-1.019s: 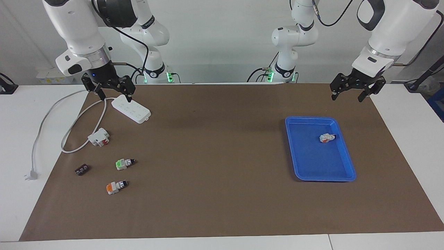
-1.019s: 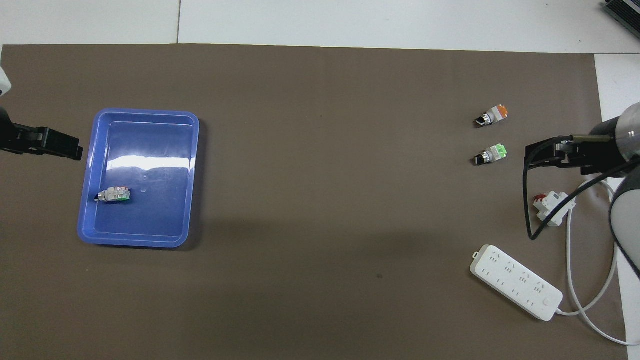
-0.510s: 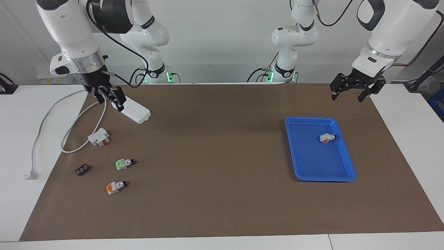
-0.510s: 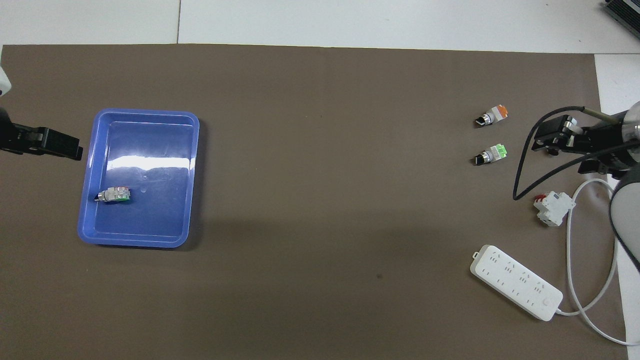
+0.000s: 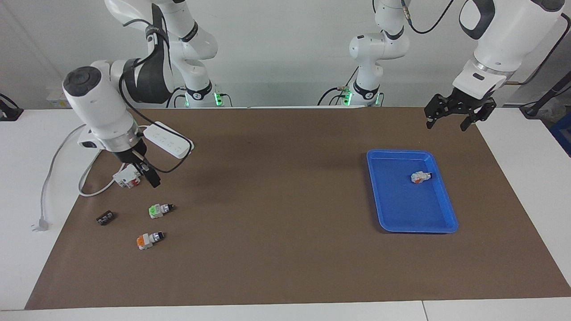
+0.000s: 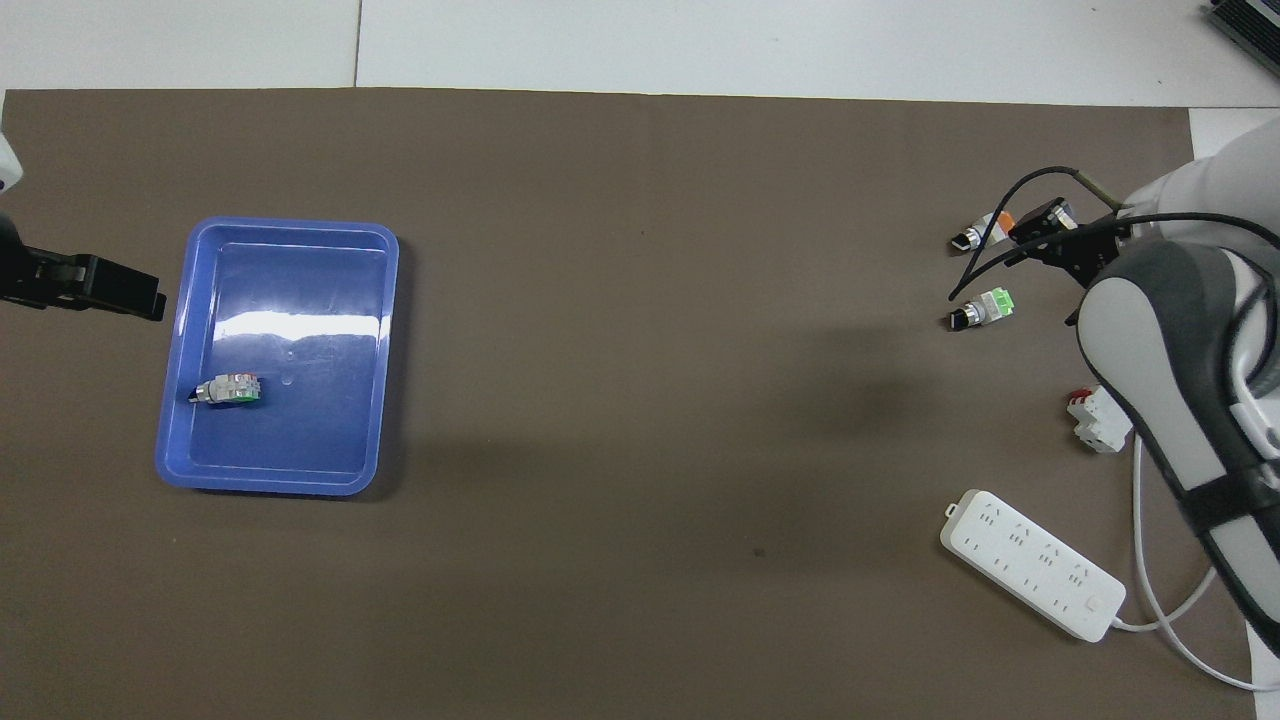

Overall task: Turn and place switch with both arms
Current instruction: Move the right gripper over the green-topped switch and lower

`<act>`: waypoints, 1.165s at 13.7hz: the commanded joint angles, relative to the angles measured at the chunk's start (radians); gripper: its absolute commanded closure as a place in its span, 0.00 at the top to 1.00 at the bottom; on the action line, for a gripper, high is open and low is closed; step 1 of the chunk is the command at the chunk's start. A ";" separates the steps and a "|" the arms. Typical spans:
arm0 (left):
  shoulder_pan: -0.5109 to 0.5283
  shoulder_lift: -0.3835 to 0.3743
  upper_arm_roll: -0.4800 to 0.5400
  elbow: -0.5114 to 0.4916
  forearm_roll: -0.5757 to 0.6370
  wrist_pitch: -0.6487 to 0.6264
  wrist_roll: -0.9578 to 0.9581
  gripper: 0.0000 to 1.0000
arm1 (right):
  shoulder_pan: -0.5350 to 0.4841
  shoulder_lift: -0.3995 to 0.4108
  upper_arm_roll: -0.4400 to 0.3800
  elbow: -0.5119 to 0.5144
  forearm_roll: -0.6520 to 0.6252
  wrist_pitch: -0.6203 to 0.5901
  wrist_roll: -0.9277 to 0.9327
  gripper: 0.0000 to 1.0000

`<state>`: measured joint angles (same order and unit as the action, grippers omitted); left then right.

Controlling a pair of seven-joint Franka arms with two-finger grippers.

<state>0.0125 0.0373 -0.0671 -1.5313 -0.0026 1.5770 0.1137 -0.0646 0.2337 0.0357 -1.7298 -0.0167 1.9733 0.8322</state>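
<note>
The switch (image 5: 159, 209) with the green end lies on the brown mat toward the right arm's end of the table; it also shows in the overhead view (image 6: 983, 309). My right gripper (image 5: 151, 176) hangs well above the mat between the breaker block and the switch, clear of the switch. In the overhead view the right gripper (image 6: 1042, 222) shows beside the orange switch. My left gripper (image 5: 459, 115) is open and empty, and waits in the air over the mat's edge beside the blue tray (image 5: 412, 229).
An orange-ended switch (image 5: 149, 239) lies farther from the robots than the green one. A white-and-red breaker block (image 5: 126, 176), a white power strip (image 5: 171, 141) with its cable, and a small black part (image 5: 105, 218) lie nearby. The tray holds another small switch (image 5: 420, 177).
My right arm has swung down and out to well above the mat beside the breaker block, with its wrist turned. The left arm and the switches have not moved.
</note>
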 commanded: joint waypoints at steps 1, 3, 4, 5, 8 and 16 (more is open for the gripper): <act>0.006 -0.031 -0.002 -0.038 -0.008 0.011 -0.005 1.00 | -0.029 0.088 0.009 0.015 0.015 0.056 0.073 0.90; 0.006 -0.031 -0.002 -0.038 -0.008 0.011 -0.005 1.00 | -0.050 0.137 0.009 0.010 0.017 0.105 0.102 0.90; 0.006 -0.031 -0.002 -0.038 -0.008 0.011 -0.005 1.00 | -0.056 0.165 0.009 0.013 0.018 0.117 0.117 0.90; 0.006 -0.031 -0.002 -0.038 -0.008 0.012 -0.005 1.00 | -0.058 0.183 0.009 0.013 0.018 0.137 0.134 0.90; 0.006 -0.031 -0.002 -0.038 -0.008 0.011 -0.005 1.00 | -0.076 0.223 0.010 0.018 0.029 0.156 0.148 0.90; 0.006 -0.031 -0.002 -0.038 -0.008 0.011 -0.005 1.00 | -0.103 0.269 0.010 0.001 0.131 0.216 0.196 0.84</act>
<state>0.0125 0.0372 -0.0671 -1.5313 -0.0026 1.5770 0.1137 -0.1491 0.4936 0.0336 -1.7274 0.0485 2.1690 1.0137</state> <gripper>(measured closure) 0.000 0.137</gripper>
